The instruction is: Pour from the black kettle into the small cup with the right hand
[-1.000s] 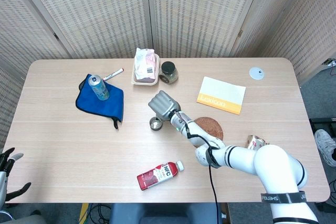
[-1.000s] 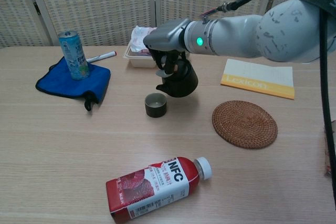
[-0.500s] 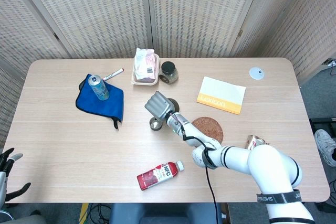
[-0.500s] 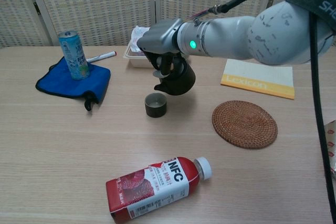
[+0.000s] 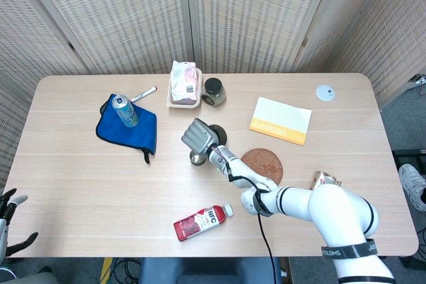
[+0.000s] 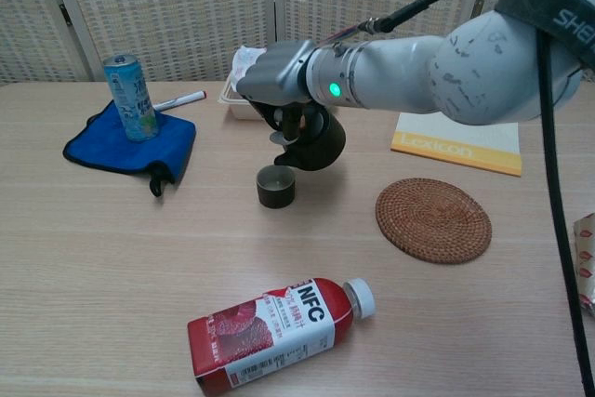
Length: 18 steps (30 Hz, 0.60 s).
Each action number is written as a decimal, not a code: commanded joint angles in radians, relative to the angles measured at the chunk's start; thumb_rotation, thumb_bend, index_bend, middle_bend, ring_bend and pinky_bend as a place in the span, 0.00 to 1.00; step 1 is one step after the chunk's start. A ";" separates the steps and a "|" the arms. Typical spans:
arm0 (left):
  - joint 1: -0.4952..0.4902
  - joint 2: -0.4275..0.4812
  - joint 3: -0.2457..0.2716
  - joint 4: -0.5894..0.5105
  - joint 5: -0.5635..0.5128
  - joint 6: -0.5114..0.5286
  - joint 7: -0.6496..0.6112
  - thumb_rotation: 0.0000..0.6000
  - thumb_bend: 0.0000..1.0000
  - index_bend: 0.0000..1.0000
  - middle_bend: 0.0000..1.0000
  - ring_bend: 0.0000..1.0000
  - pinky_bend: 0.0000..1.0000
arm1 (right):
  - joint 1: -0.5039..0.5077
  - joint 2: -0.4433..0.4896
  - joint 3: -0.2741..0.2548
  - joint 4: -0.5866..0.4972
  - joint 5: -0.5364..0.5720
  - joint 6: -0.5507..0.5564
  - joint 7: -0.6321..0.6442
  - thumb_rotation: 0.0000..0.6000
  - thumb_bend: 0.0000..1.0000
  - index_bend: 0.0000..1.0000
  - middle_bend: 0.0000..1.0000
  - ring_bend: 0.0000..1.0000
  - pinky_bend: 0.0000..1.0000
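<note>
The black kettle (image 6: 318, 142) hangs tilted in the air, gripped from above by my right hand (image 6: 279, 76). Its spout points down and to the left, just above the rim of the small dark cup (image 6: 276, 186), which stands upright on the table. In the head view my right hand (image 5: 200, 136) covers most of the kettle (image 5: 219, 136) and part of the cup (image 5: 197, 159). No liquid stream shows. My left hand (image 5: 8, 217) sits at the bottom left corner, off the table, fingers apart and holding nothing.
A woven coaster (image 6: 433, 219) lies right of the cup, and a red NFC bottle (image 6: 274, 324) lies on its side in front. A blue cloth (image 6: 130, 144) with a can (image 6: 128, 85) and a marker (image 6: 178, 100) are at the left. A white tray (image 5: 184, 88), a jar (image 5: 214, 91) and a yellow-edged booklet (image 6: 456, 139) sit behind.
My right hand has tilted the kettle a little more, keeping the spout over the cup. The left hand has barely moved.
</note>
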 commanded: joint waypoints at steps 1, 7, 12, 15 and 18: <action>0.001 0.000 0.000 0.001 0.000 0.002 0.000 1.00 0.14 0.23 0.11 0.13 0.01 | 0.005 -0.001 -0.007 -0.003 0.006 0.006 -0.014 0.82 0.46 1.00 1.00 0.91 0.46; 0.005 -0.004 0.000 0.005 0.002 0.006 -0.004 1.00 0.14 0.23 0.11 0.13 0.01 | 0.017 -0.002 -0.017 -0.012 0.025 0.016 -0.048 0.82 0.46 1.00 1.00 0.91 0.46; 0.008 -0.006 -0.001 0.008 0.005 0.011 -0.007 1.00 0.14 0.23 0.11 0.13 0.01 | 0.027 -0.001 -0.025 -0.024 0.041 0.025 -0.076 0.82 0.46 1.00 1.00 0.91 0.46; 0.010 -0.007 0.000 0.009 0.005 0.012 -0.006 1.00 0.14 0.23 0.11 0.13 0.01 | 0.033 0.000 -0.032 -0.030 0.052 0.033 -0.095 0.82 0.46 1.00 1.00 0.91 0.46; 0.011 -0.007 0.000 0.010 0.005 0.013 -0.007 1.00 0.14 0.23 0.11 0.13 0.01 | 0.040 -0.001 -0.040 -0.031 0.061 0.040 -0.119 0.82 0.46 1.00 1.00 0.91 0.46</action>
